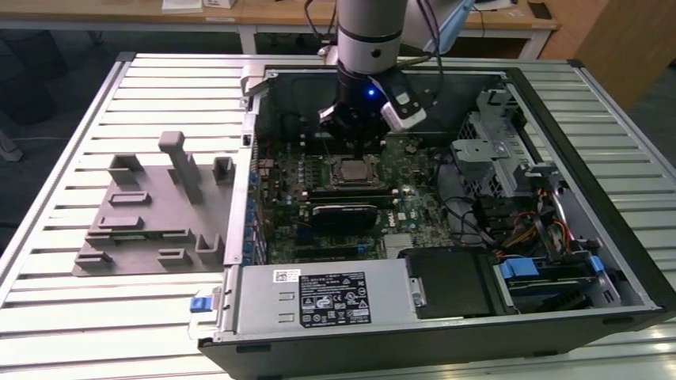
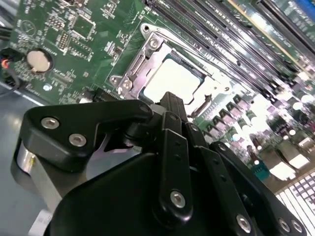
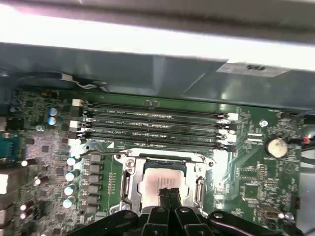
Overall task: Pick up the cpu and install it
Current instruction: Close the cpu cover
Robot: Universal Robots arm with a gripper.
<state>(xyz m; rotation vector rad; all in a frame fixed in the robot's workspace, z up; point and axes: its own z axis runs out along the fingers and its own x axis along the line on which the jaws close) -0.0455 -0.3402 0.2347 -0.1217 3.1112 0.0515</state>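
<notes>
We saw the black two-fingered gripper [image 1: 354, 136] hanging low inside the open dark metal computer case [image 1: 634, 261]. Its fingers [image 3: 165, 199] were pressed together with nothing between them. Directly beneath the tips lay the small flat square cpu [image 3: 160, 183], seated in the bright steel socket frame [image 3: 129, 182] on the green motherboard [image 3: 248, 172]. We could not tell whether the tips touched the cpu.

Just beyond the socket from the gripper ran four long black memory slots [image 3: 152, 125]. A row of small silver capacitors [image 3: 74, 174] stood to one side of the socket. A round silver coin cell [image 3: 275, 145] sat well off on the other side.

In the exterior view a black rectangular expansion card [image 1: 343, 214] lay near the gripper, on the nearer side of the socket. A silver boxy power supply [image 1: 317, 297] sat nearer again. A grey metal drive cage [image 1: 491, 150] rose toward the exterior view's right of the gripper. Outside the case, toward the exterior view's left, a grey plastic holder tray [image 1: 148, 229] rested on the pale slatted table [image 1: 63, 158].

The gripper's own links covered the near edge of the cpu [image 2: 170, 81] in both wrist views. The cpu's top was pale silver and glared under the light, so its markings were hard to make out.
</notes>
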